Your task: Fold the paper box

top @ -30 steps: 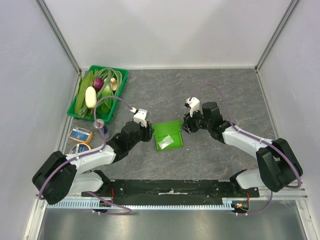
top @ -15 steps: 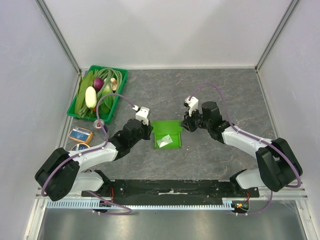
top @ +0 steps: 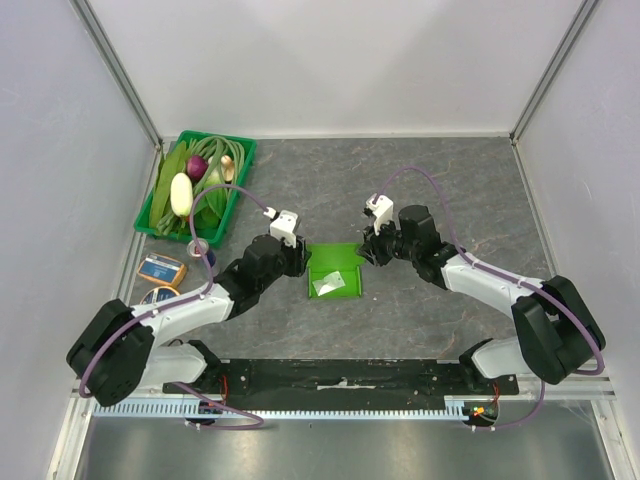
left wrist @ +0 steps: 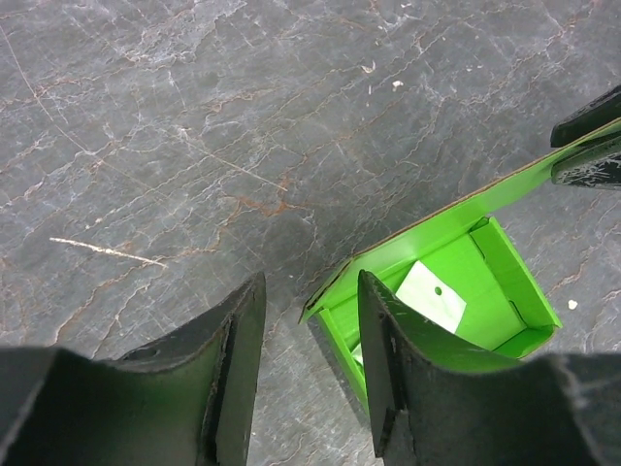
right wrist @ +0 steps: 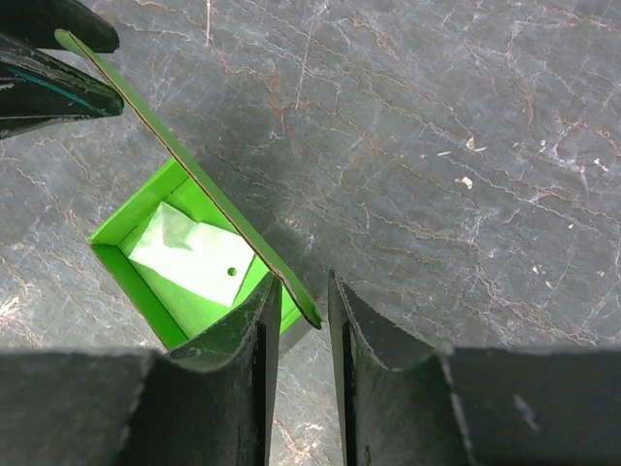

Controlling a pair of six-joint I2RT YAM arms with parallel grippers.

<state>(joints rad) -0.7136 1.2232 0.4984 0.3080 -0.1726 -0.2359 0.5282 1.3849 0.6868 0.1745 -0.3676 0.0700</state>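
The paper box (top: pixel 335 272) is lime green and lies open-topped on the grey table between my arms, with a white slip (top: pixel 334 284) inside. Its long back flap (right wrist: pixel 194 170) stands up on edge. My left gripper (top: pixel 301 261) is open at the box's left end. In the left wrist view it (left wrist: pixel 310 335) straddles the flap's corner and the box (left wrist: pixel 485 282). My right gripper (top: pixel 371 251) is at the right end. In the right wrist view it (right wrist: pixel 301 325) is open by a narrow gap, with the flap's tip between the fingers.
A green crate (top: pixel 240 160) of vegetables stands at the back left. A blue and orange packet (top: pixel 162 270), a second one below it and a small round tub (top: pixel 198 247) lie near the left arm. Grey walls close in the table.
The box has turned from tilted to square with the table edge. The left gripper has moved slightly toward the back and the right one slightly to the left, and both have stayed at the box's ends.
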